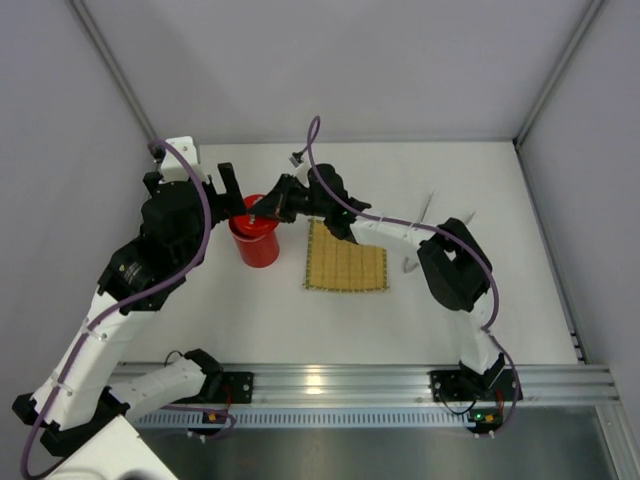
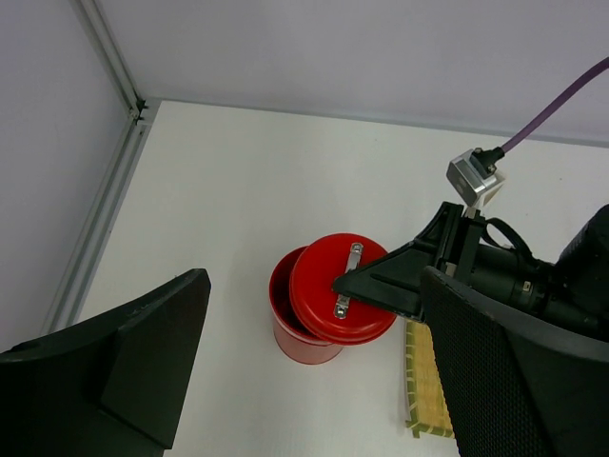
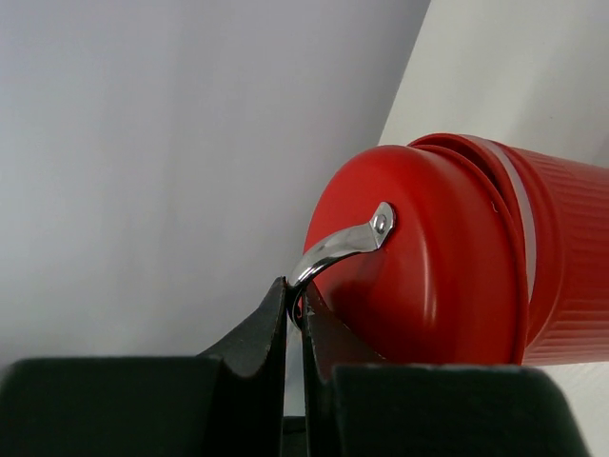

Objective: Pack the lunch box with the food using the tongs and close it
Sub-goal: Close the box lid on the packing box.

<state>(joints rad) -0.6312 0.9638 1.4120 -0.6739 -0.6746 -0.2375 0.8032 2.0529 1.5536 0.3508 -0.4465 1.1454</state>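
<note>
The red lunch box (image 1: pixel 258 246) stands left of the mat. Its red lid (image 2: pixel 343 286) sits skewed on the rim, and a dark crescent of the opening shows on the left side. My right gripper (image 3: pixel 295 297) is shut on the lid's metal handle (image 3: pixel 341 246). From the top, the right gripper (image 1: pixel 262 208) reaches over the box. My left gripper (image 1: pixel 226 190) hovers open just above and left of the box, holding nothing. The thin silver tongs (image 1: pixel 427 210) lie right of the mat, partly hidden by the right arm. No food shows.
A square yellow bamboo mat (image 1: pixel 346 266) lies bare right of the box, its edge also in the left wrist view (image 2: pixel 426 390). Grey walls with metal rails (image 2: pixel 105 205) enclose the white table on the left, back and right.
</note>
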